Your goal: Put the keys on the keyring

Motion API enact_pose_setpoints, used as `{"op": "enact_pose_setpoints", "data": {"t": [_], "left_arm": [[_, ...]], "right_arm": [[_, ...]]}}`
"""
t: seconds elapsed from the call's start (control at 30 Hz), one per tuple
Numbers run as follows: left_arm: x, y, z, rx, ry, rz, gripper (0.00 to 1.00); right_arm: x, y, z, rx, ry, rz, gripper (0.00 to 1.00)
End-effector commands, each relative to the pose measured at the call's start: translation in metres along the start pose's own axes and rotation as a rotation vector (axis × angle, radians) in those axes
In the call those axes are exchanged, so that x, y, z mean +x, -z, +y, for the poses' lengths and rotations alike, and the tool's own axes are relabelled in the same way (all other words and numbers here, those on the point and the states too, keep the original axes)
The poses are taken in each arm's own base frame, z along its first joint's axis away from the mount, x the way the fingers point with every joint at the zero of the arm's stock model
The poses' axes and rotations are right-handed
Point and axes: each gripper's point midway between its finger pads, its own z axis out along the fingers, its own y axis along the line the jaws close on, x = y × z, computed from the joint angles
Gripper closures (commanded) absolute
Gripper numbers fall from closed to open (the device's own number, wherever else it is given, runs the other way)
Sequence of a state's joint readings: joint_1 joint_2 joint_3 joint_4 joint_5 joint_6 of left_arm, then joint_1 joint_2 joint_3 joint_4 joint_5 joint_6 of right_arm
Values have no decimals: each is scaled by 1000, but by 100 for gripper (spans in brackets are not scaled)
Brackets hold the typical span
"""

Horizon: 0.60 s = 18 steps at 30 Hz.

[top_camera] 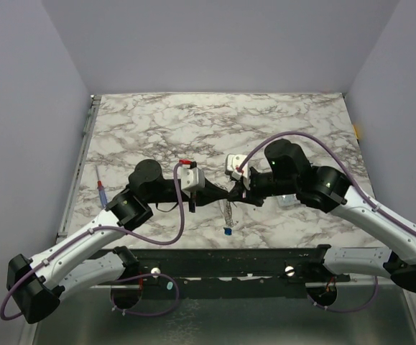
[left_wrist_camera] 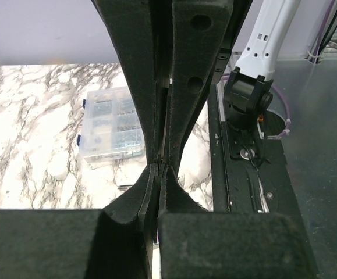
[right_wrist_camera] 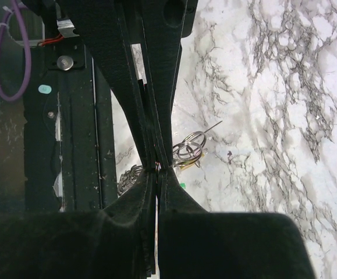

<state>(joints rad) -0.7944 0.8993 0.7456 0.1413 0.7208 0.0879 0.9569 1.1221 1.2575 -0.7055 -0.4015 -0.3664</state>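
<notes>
At the near-centre of the white-and-grey veined marble table (top_camera: 215, 122), the left gripper (left_wrist_camera: 159, 167) has its black padded fingers pressed flat together, with no gap at the tips; whether anything thin is pinched there cannot be told. Close by, the right gripper (right_wrist_camera: 158, 168) is likewise squeezed closed. The thin silvery metal keyring (right_wrist_camera: 190, 146), seen as stacked wire loops, lies right at its fingertips, though whether the wire is caught between them cannot be told. A sliver of yellow key head (right_wrist_camera: 185, 165) and a speck of green key head (right_wrist_camera: 181, 185) sit just under the loops, and a fine chain (right_wrist_camera: 130, 174) hangs on the fingers' other side, toward the black base rail (top_camera: 229, 262). From above, a tiny blue-headed key (top_camera: 227, 231) hangs in the air at the keyring's lower end, below the grippers. A small clear plastic compartment box (left_wrist_camera: 110, 125) rests on the marble beyond the left fingers. A thin red-and-blue pen (top_camera: 101, 190) lies near the left edge, well apart. Open marble stretches from both grippers to the far edge
</notes>
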Motion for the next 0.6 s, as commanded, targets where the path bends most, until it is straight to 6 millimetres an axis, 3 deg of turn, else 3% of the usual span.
{"op": "enact_pose_setpoints", "data": {"t": [0.0, 0.07, 0.17, 0.33, 0.57], "left_arm": [[-10, -1, 23, -117, 9, -13, 100], [-20, 2, 24, -138, -1, -52, 100], [-36, 7, 23, -152, -15, -120, 100], [-54, 18, 21, -165, -18, -204, 100], [-66, 24, 17, -146, -18, -265, 100]], "right_arm": [[-38, 11, 7, -7, 55, -167, 89], [-39, 11, 7, 0, 52, -182, 68], [-40, 13, 7, 6, 55, -197, 53], [-45, 22, 6, 30, 77, -221, 49], [-51, 31, 1, 84, 102, -261, 53]]}}
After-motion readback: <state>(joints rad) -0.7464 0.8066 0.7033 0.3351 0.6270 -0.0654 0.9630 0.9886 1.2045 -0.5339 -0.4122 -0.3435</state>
